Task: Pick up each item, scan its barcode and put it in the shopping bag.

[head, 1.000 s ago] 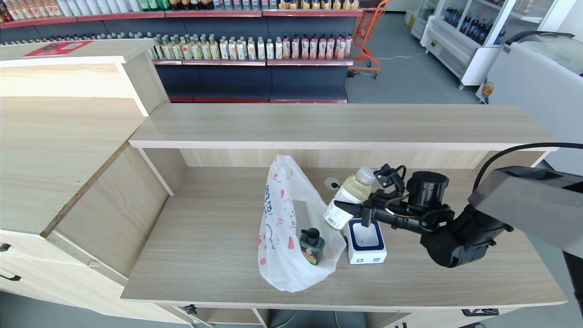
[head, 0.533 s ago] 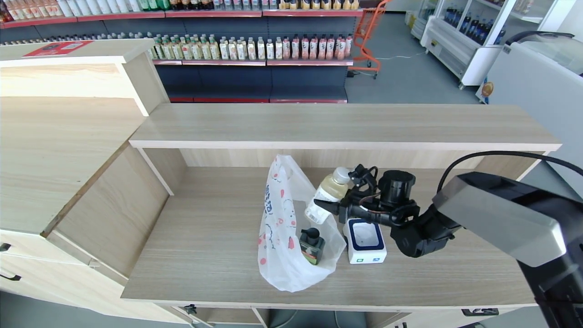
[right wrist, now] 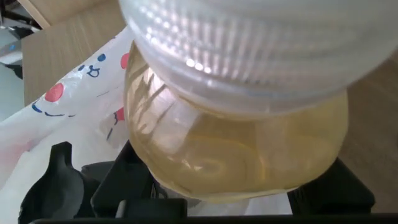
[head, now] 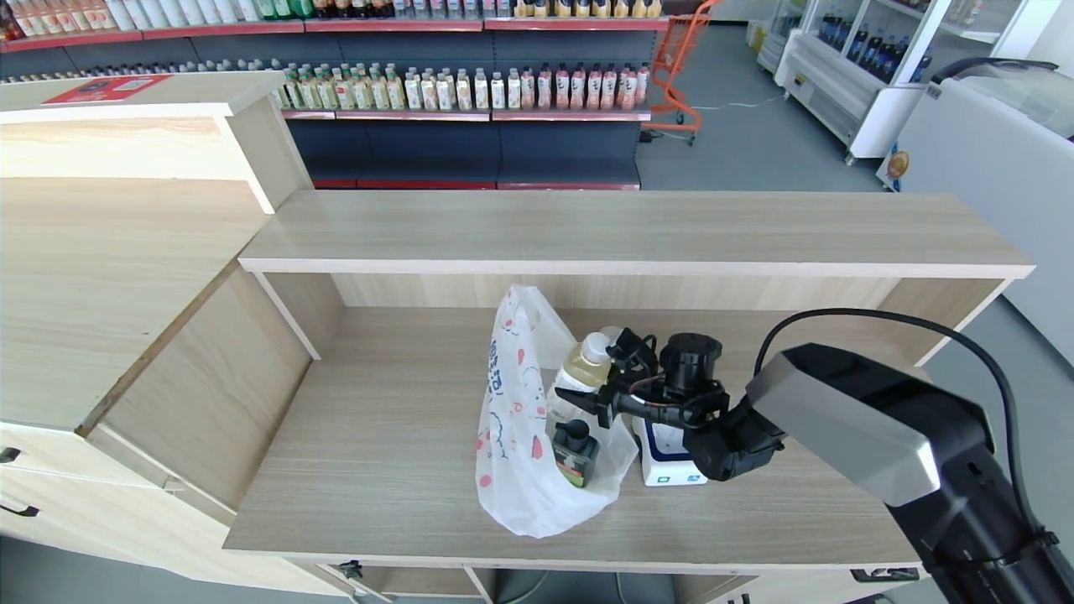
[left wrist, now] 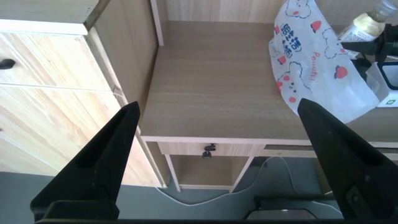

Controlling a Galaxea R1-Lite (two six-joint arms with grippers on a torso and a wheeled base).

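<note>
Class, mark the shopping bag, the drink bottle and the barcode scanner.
shopping bag (head: 512,470), head view, white front wall.
drink bottle (head: 581,371), head view, shoulder below cap.
barcode scanner (head: 671,468), head view, white front edge.

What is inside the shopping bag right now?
A dark pump bottle stands in the open mouth of the shopping bag. The pale drink bottle is held just over that mouth, not yet let go. The printed plastic covers whatever may lie deeper.

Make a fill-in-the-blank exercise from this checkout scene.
The ____ gripper holds the bottle at the mouth of the shopping bag.
The dark pump bottle sits ____ the bag.
The held bottle's cap is ____.
Missing words: right; inside; white.
</note>
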